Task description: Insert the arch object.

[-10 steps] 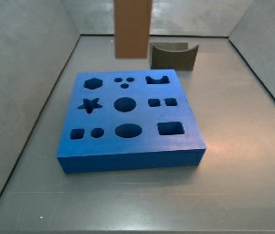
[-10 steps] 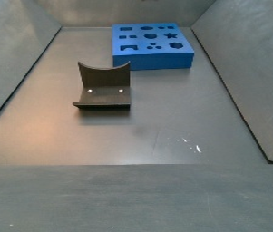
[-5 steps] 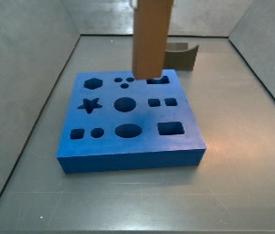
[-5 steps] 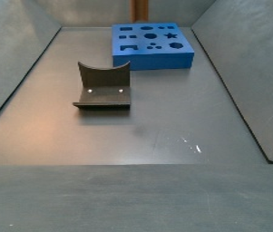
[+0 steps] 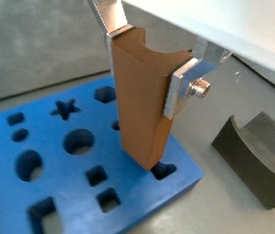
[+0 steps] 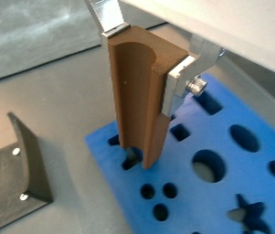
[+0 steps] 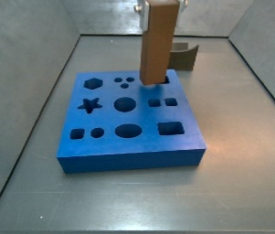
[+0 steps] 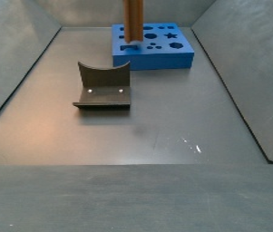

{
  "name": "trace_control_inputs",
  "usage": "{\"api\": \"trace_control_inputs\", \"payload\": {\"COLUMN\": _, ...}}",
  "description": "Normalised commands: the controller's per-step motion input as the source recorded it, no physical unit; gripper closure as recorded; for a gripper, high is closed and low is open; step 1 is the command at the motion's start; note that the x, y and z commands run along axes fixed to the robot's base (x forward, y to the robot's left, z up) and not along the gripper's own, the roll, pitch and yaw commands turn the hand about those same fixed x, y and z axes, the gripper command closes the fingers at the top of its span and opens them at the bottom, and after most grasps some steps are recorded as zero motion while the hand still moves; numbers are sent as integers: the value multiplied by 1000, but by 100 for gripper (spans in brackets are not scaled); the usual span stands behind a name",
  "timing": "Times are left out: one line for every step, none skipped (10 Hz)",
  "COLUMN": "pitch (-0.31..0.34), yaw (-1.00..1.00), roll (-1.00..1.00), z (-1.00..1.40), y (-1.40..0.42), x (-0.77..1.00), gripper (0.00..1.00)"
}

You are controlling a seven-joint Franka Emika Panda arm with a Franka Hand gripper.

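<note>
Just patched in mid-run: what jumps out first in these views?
The tall orange-brown arch object stands upright, clamped near its top by the gripper, its lower end at a cutout near the far edge of the blue board. The board itself, full of star, round and square holes, lies on the grey floor. Off the board sits a squat dark block with a curved dip.
</note>
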Motion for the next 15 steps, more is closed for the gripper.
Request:
{"api": "trace_control_inputs", "payload": {"pitch": 0, "yaw": 0, "roll": 104, "z": -391, "y": 300, "x": 231, "gripper": 100}}
{"api": "trace_control_inputs", "payload": {"pitch": -4, "yaw": -397, "roll": 0, "z": -286, "y": 223, "x": 283, "gripper": 100}}
{"api": "trace_control_inputs", "payload": {"pitch": -54, "yaw": -477, "roll": 0, "z": -289, "y": 200, "x": 260, "gripper": 100}}
{"api": "trace_control_inputs", "payload": {"pitch": -69, "yaw": -403, "roll": 0, "z": -277, "y": 160, "x": 157, "gripper": 100}}
{"api": "trace_control_inputs", "payload": {"pitch": -109, "yaw": -489, "roll": -73, "z": -274, "y": 26, "x": 126, "gripper": 100}}
{"api": "trace_control_inputs", "payload": {"pitch": -157, "yaw": -486, "roll": -140, "z": -271, "y": 0, "x": 0, "gripper": 100}}
{"api": "trace_control_inputs", "payload": {"pitch": -164, "yaw": -563, "roll": -234, "z": -246, "y": -17, "x": -6, "gripper": 100}}
{"api": "trace_control_inputs", "payload": {"pitch": -180, "yaw": -511, "roll": -286, "z": -229, "y": 0, "x": -31, "gripper": 100}}
{"api": "trace_control_inputs", "payload": {"pitch": -180, "yaw": -360, "roll": -293, "z": -254, "y": 0, "x": -91, "gripper": 100}}
{"api": "trace_control_inputs", "payload": {"pitch": -150, "yaw": -169, "roll": -339, "z": -243, "y": 0, "x": -40, "gripper": 100}}
{"api": "trace_control_inputs", "payload": {"pitch": -131, "yaw": -83, "roll": -327, "z": -240, "y": 0, "x": 0, "gripper": 100}}
{"api": "trace_control_inputs", "payload": {"pitch": -113, "yaw": -31, "roll": -263, "z": -223, "y": -34, "x": -9, "gripper": 100}}
{"api": "trace_control_inputs", "payload": {"pitch": -111, "yaw": 0, "roll": -169, "z": -237, "y": -97, "x": 0, "gripper": 100}}
{"api": "trace_control_inputs", "payload": {"pitch": -116, "yaw": -197, "roll": -73, "z": -183, "y": -117, "x": 194, "gripper": 100}}
{"api": "trace_control_inputs", "payload": {"pitch": -23, "yaw": -329, "roll": 0, "z": -120, "y": -103, "x": 254, "gripper": 100}}
